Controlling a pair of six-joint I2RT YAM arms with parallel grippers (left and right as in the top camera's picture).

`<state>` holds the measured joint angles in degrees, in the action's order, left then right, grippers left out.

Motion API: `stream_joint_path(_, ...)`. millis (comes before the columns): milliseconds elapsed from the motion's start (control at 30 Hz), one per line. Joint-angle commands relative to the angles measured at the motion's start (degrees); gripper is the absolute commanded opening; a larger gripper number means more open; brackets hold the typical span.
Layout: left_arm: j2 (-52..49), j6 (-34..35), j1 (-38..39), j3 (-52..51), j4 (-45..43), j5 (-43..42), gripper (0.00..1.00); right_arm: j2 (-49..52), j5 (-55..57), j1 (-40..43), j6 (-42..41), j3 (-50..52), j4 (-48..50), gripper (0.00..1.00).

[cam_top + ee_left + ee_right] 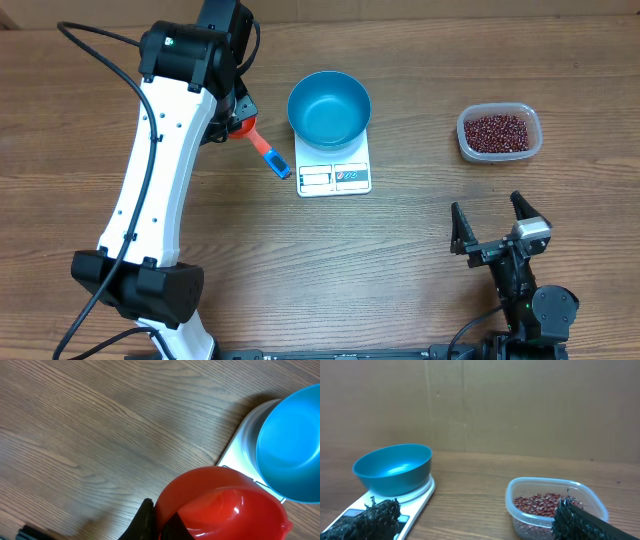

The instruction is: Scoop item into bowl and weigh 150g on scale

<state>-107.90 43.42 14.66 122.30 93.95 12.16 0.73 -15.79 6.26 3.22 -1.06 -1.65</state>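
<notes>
Blue bowl [329,108] on scale [334,178], beans [497,132] (maroon) apart

A bright blue bowl [329,108] is seen atop the white scale [334,177]; maroon beans [497,132] and a red scoop [220,505] are seen beside the scale.

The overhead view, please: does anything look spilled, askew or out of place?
Nothing is spilled; the beans all lie in their clear tub. Only the blue bowl stands out: it sits off-centre on the scale, overhanging its far edge.
</notes>
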Motion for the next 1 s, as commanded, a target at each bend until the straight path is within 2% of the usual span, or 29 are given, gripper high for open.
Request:
stream_joint_path(0, 0.39, 2.05, 0.52, 0.79, 0.17, -2.51, 0.04, -0.57, 1.22, -0.31, -0.26, 0.59, 0.24, 1.00)
stream_joint_path(100, 0.39, 2.43, 0.61, 0.79, -0.07, -5.79, 0.04, -0.57, -1.09, -0.31, -0.26, 0.59, 1.22, 1.00)
stream_joint_path(233, 0.39, 6.43, 1.03, 0.79, -0.04, -6.08, 0.04, -0.57, -2.01, -0.31, -1.18, 0.59, 6.97, 1.00)
stream_joint_path(367, 0.37, 8.63, 1.51, 0.74, -0.57, -6.05, 0.04, -0.57, -2.34, -0.31, -9.03, 0.59, 9.99, 1.00)
stream_joint_path(633, 0.37, 8.92, 1.95, 0.74, -1.07, -6.08, 0.05, 0.68, -2.32, -0.13, -15.72, -1.75, 9.75, 1.00)
stream_joint_path(767, 0.37, 8.94, 1.97, 0.74, -1.14, -6.08, 0.04, 5.51, -3.48, -0.13, -16.98, -6.82, 9.75, 1.00)
stream_joint_path(900, 0.37, 9.46, 1.99, 0.76, -1.46, -6.95, 0.04, 15.32, -7.52, -0.13, -17.31, -14.38, 9.53, 1.00)
stream_joint_path(967, 0.37, 10.84, 1.99, 0.74, -1.46, -7.61, 0.04, 21.40, -8.39, -0.13, -20.28, -18.91, 7.78, 1.00)
